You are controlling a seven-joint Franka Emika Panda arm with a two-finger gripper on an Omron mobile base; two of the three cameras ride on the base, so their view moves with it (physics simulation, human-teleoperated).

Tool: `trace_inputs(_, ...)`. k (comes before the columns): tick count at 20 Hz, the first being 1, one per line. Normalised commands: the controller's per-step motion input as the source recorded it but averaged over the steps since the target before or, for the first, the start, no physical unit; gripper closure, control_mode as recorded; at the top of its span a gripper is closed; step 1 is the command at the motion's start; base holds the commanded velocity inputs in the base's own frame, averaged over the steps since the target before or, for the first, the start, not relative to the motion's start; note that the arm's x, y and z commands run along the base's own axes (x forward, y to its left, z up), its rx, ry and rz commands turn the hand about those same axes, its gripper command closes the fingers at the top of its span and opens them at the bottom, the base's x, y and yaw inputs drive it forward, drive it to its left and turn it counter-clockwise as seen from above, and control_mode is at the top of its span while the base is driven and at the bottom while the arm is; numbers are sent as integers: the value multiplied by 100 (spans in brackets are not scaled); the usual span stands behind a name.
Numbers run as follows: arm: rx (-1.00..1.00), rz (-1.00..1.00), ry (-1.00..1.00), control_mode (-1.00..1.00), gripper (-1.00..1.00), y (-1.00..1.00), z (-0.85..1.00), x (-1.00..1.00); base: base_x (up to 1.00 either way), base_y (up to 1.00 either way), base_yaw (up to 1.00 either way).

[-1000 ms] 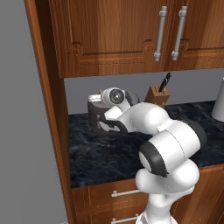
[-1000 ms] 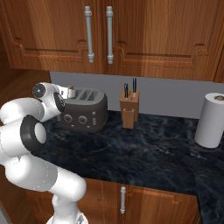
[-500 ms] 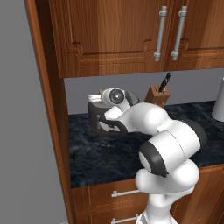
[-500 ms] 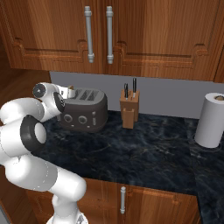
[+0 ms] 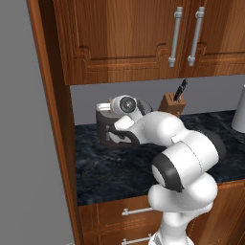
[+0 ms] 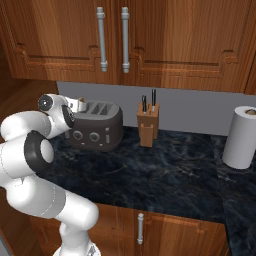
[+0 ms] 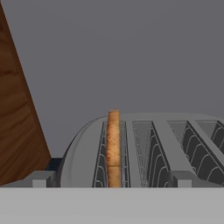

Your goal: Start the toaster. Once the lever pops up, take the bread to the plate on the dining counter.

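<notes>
Brown wood panelling borders the left of the hand view; to its right the silvery top of the toaster [image 7: 144, 148] spreads out, with the bread [image 7: 113, 144] standing upright in its leftmost slot, edge-on. The slice sits just ahead of the pincer and about centred between its fingers. From the right base view, the toaster [image 6: 97, 127] rests on the black counter [image 6: 165, 170] below the cabinets, the arm's hand at its left end, jaws spread wide, gripping nothing. Rightward stand the knife block [image 6: 148, 125] and a paper towel roll [image 6: 241, 137].
</notes>
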Motion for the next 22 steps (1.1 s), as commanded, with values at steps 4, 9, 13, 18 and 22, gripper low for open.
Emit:
trace_inputs(4, 0, 0, 0, -100, -100, 0, 0, 16, 0, 0, 0)
trace_inputs(9, 0, 0, 0, -100, -100, 0, -2, 12, 0, 0, 0)
trace_inputs(13, 0, 0, 3, -100, -100, 0, -11, 0, 0, 0, 0)
trace_inputs(18, 0, 0, 4, -100, -100, 0, -13, 0, 0, 0, 0)
trace_inputs(22, 0, 0, 0, -100, -100, 0, -2, 3, 0, 0, 0)
